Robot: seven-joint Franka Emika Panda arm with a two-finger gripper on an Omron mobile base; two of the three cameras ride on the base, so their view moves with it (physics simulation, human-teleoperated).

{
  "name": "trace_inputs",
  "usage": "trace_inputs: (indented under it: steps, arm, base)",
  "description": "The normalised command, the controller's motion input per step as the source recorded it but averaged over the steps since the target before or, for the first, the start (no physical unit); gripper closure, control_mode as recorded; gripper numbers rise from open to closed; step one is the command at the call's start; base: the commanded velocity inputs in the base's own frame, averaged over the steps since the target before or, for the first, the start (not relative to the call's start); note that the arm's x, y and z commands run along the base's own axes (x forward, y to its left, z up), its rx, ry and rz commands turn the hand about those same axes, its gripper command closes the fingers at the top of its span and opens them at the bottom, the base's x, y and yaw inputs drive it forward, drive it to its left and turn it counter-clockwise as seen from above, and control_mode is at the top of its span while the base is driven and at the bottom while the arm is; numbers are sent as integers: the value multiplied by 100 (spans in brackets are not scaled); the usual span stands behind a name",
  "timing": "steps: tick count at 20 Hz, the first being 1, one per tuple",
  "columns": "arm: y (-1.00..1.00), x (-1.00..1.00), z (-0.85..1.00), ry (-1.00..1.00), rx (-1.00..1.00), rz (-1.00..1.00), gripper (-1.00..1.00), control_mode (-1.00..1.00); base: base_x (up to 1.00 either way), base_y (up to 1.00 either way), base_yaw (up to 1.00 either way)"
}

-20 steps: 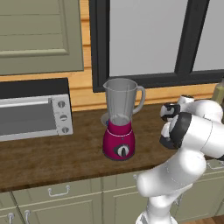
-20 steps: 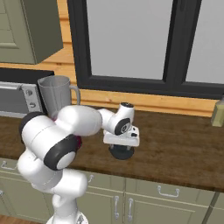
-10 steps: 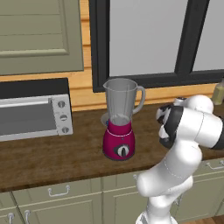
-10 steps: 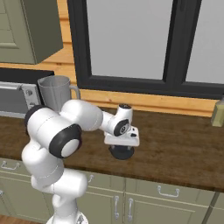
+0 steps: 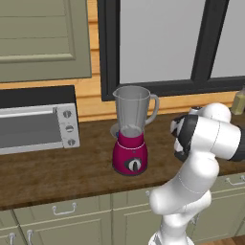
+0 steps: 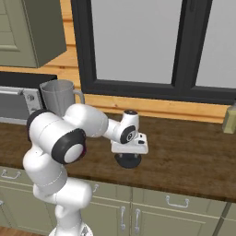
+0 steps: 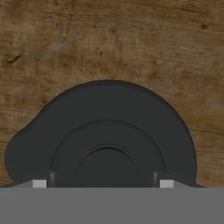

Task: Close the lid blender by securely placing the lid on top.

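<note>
The gripper (image 6: 128,154) points straight down at the lid (image 7: 105,140), a matte black disc with stepped concentric rings rising to a round centre knob. The fingers are cropped at the bottom of the hand view, either side of the knob; whether they grip it cannot be told. The lid sits low over the dark, grainy wooden counter (image 6: 193,156), with bare wood around it. Well off to the arm's left stands the blender (image 5: 130,129), glossy magenta base under a clear grey jar with an open rim. Beyond it sits a silver toaster oven (image 5: 36,127).
</note>
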Motion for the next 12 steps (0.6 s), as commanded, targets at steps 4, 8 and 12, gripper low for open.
trace_inputs:
  steps: [4, 8, 12]
  arm:
    - [0, 0, 0, -1, 0, 0, 100, -100]
    - [0, -4, 0, -2, 0, 0, 100, -100]
    - [0, -36, 7, -14, 1, 0, 100, -100]
  base:
    - [0, 0, 0]
    - [0, 0, 0]
    - [0, 0, 0]
